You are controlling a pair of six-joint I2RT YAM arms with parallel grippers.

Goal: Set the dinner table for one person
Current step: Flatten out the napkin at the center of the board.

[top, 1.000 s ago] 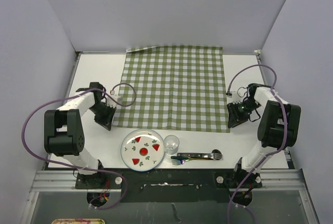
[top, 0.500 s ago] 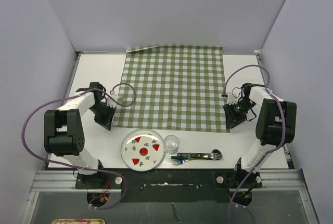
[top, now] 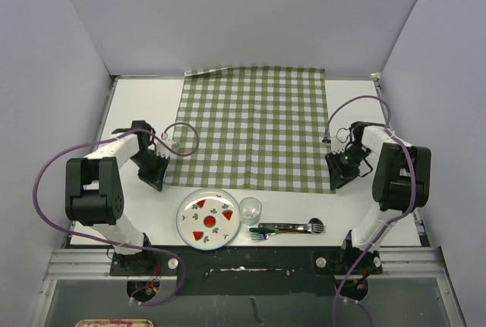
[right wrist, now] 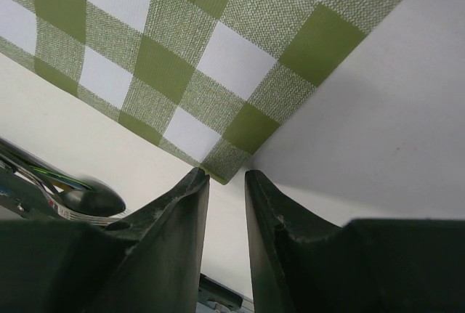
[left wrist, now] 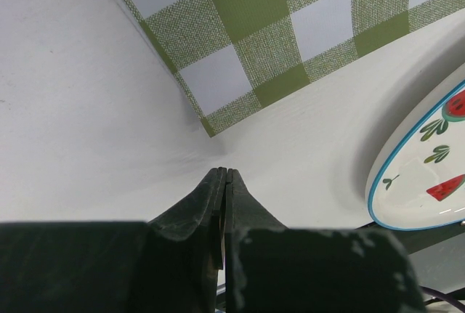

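The dinner table (top: 144, 107) is white, and a green-and-white checked cloth (top: 254, 126) lies flat across its middle. Near the front edge stand a watermelon-patterned plate (top: 207, 219), a clear glass (top: 250, 210) and dark cutlery (top: 288, 228). My left gripper (top: 154, 177) is low at the cloth's near left corner; in the left wrist view it (left wrist: 226, 172) is shut on nothing, a short way off the corner (left wrist: 211, 128). My right gripper (top: 339, 177) is at the near right corner; its jaws (right wrist: 225, 175) stand narrowly open with the cloth's corner tip (right wrist: 221, 164) just at their tips.
Grey walls close in the table on three sides. A metal rail (top: 243, 255) with both arm bases runs along the near edge. The plate's rim (left wrist: 429, 168) shows at the right of the left wrist view, and cutlery (right wrist: 80, 200) at the left of the right wrist view.
My right gripper has lowered slightly at the cloth's near right corner. The left arm has not moved.
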